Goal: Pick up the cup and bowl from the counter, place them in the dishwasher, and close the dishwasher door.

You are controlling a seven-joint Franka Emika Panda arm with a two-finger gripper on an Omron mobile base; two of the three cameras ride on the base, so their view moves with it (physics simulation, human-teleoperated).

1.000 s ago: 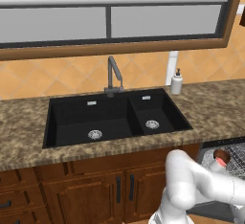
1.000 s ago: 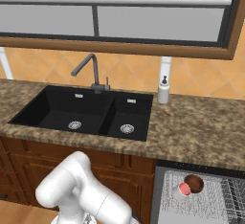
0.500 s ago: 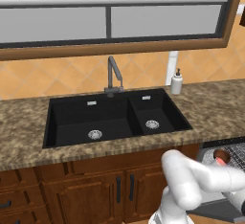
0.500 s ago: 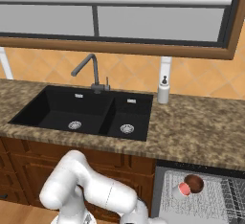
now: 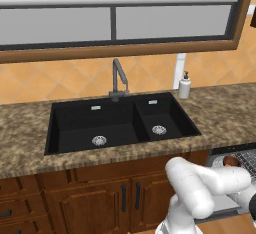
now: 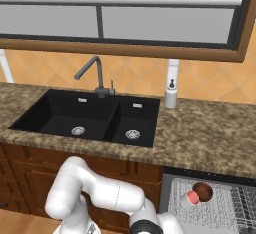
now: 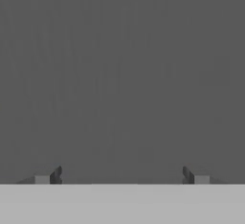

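Observation:
The cup (image 6: 191,197), white with a salmon-red face, lies in the dishwasher's grey wire rack (image 6: 225,210) at the lower right. The glossy brown bowl (image 6: 203,191) touches it on the right. In the left base view a reddish round bit (image 5: 230,161) of one of them peeks over my forearm, inside the rack (image 5: 247,157). My gripper (image 7: 122,175) is open, its fingertips (image 7: 53,174) wide apart with nothing between them. It faces a flat dark grey panel (image 7: 122,74) at close range, which looks like the dishwasher door. The counter (image 6: 210,133) holds neither cup nor bowl.
A black double sink (image 6: 95,118) with a grey faucet (image 6: 95,75) is cut into the counter. A white soap dispenser (image 6: 171,95) stands at the back by the wall. Brown wooden cabinets (image 5: 100,198) run below the sink. My arm reaches low, in front of the dishwasher.
The arm has swung up and further right toward the dishwasher. Its forearm now covers more of the rack in the left base view. Cup and bowl have not moved.

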